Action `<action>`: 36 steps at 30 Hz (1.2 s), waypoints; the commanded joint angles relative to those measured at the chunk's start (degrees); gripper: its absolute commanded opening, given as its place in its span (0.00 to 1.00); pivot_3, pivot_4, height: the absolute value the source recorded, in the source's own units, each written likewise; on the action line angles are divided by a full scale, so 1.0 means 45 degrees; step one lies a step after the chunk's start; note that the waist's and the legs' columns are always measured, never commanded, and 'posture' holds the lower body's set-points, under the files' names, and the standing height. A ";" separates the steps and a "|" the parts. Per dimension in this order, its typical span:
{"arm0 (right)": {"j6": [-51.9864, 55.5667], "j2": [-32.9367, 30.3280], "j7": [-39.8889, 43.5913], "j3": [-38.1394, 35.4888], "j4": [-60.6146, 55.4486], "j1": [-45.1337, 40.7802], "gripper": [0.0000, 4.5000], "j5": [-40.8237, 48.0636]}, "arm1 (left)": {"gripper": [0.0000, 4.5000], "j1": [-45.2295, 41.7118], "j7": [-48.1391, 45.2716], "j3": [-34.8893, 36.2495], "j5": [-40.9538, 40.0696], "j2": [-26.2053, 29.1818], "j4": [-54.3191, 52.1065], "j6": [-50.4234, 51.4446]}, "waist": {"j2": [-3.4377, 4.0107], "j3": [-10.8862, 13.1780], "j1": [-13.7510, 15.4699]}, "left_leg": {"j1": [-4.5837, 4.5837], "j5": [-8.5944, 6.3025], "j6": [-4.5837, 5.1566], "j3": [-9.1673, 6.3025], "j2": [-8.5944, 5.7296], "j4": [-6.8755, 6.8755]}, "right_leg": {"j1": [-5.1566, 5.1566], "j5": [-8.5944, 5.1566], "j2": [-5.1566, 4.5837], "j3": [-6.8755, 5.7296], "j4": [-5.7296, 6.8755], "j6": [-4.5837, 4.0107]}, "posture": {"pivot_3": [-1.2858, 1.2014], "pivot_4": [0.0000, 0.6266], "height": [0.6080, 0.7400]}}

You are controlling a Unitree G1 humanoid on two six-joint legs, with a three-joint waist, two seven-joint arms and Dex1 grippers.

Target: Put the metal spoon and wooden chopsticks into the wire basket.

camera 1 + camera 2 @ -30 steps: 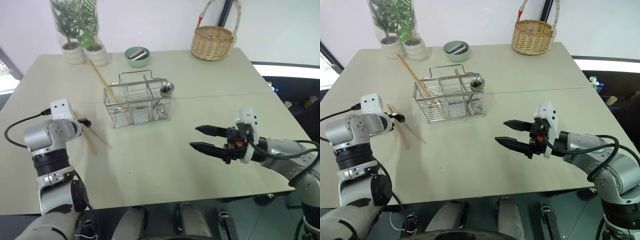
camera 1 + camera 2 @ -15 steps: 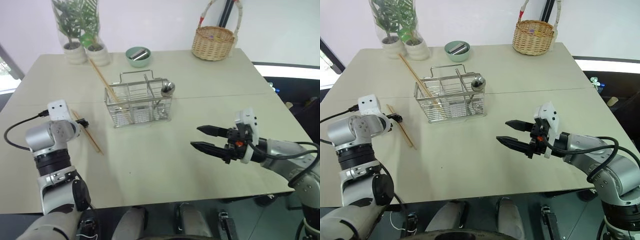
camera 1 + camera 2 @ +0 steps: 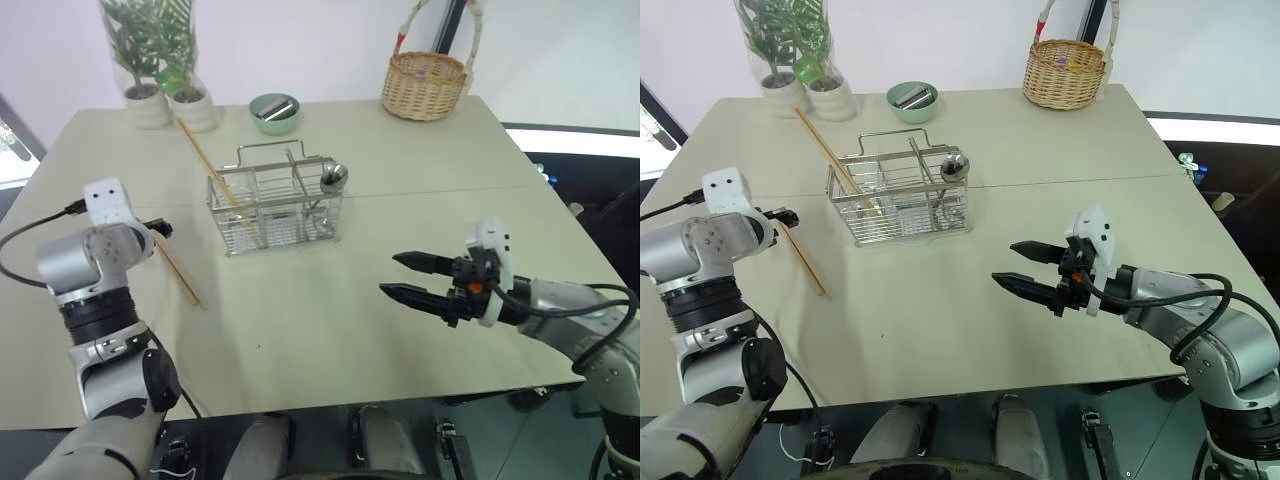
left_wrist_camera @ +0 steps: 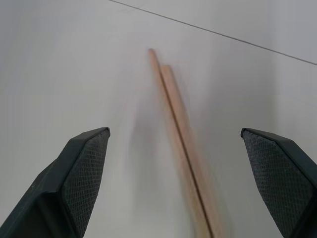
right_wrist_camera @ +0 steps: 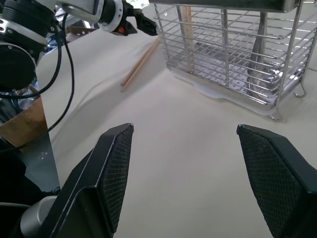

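Now that my left gripper has lifted, jaws wide and empty, above the wooden chopsticks lying left of the wire basket, I must regrasp; right jaws open, empty.

This looks like a staged test room rather than a lived-in kitchen: a plain pale table stands against a bare white wall. At its far edge sit household props, two potted plants on the left, a small green bowl, and a wicker basket on the right.
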 commanded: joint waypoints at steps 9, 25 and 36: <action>-0.0076 -0.0042 0.0189 -0.0072 -0.0007 -0.0185 0.76 0.0080 | 1.00 0.0428 0.0106 0.0744 0.0668 -0.0026 -0.1193 0.0777 | -0.0002 0.0000 0.0009 | 0.0000 0.0000 0.0000 -0.0001 -0.0001 0.0000 | 0.0001 0.0000 0.0000 0.0000 -0.0001 0.0000 | 0.52 0.24 0.95; 0.0612 -0.0227 -0.0077 -0.0408 -0.0145 -0.0392 0.76 0.0559 | 1.00 0.0607 0.0092 0.0596 0.1161 -0.0933 -0.0111 -0.0160 | -0.0004 -0.0001 0.0013 | 0.0003 0.0000 0.0000 0.0000 -0.0001 0.0001 | 0.0005 0.0000 -0.0002 0.0000 -0.0001 0.0000 | 0.52 0.24 0.95; 0.0539 -0.0120 -0.0337 -0.0424 -0.0130 -0.0348 0.76 0.0491 | 1.00 0.0155 0.0362 0.0571 0.1398 -0.0805 0.0634 -0.0201 | -0.0003 -0.0004 0.0015 | 0.0021 0.0000 0.0000 -0.0002 0.0000 0.0006 | 0.0026 0.0000 -0.0001 -0.0003 0.0001 0.0002 | 0.52 0.24 0.95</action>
